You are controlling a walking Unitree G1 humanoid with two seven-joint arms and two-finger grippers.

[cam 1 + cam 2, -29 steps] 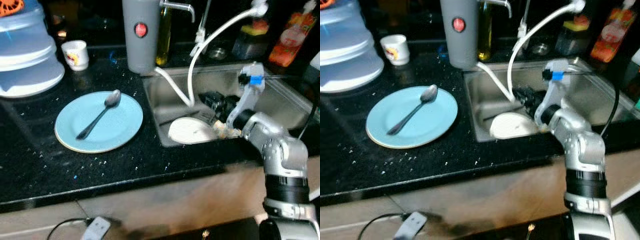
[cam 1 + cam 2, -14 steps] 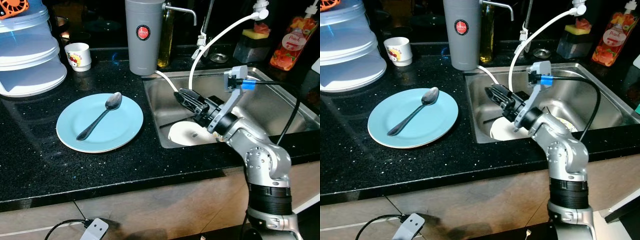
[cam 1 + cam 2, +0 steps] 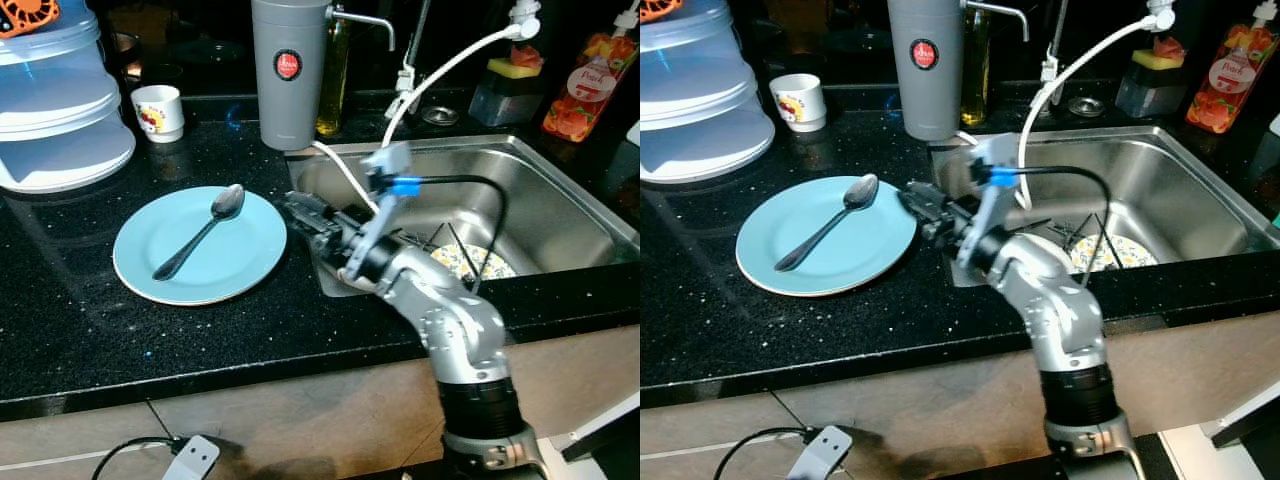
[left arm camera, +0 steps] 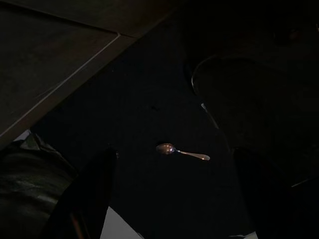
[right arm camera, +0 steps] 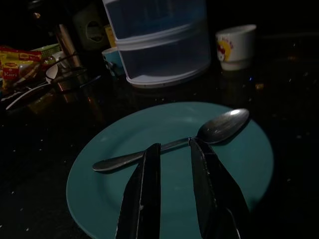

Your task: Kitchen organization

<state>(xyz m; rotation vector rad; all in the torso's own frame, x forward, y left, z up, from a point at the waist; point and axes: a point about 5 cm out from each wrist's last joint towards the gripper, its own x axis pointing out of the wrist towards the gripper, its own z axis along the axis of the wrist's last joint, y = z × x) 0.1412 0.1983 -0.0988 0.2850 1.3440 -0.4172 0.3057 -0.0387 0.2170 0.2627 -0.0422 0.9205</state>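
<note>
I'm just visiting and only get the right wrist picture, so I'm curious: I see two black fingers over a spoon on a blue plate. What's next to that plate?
Observer: A steel sink sits to the right of the blue plate, let into the black counter.
Operator: Anything in it?
Observer: A patterned dish lies at the bottom.
Operator: Where does the arm come from?
Observer: The right gripper reaches in from the sink side, at the plate's right rim, near the spoon.

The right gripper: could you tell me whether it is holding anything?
Nothing: the right gripper is open and empty above the plate, fingers pointing at the spoon.
</note>
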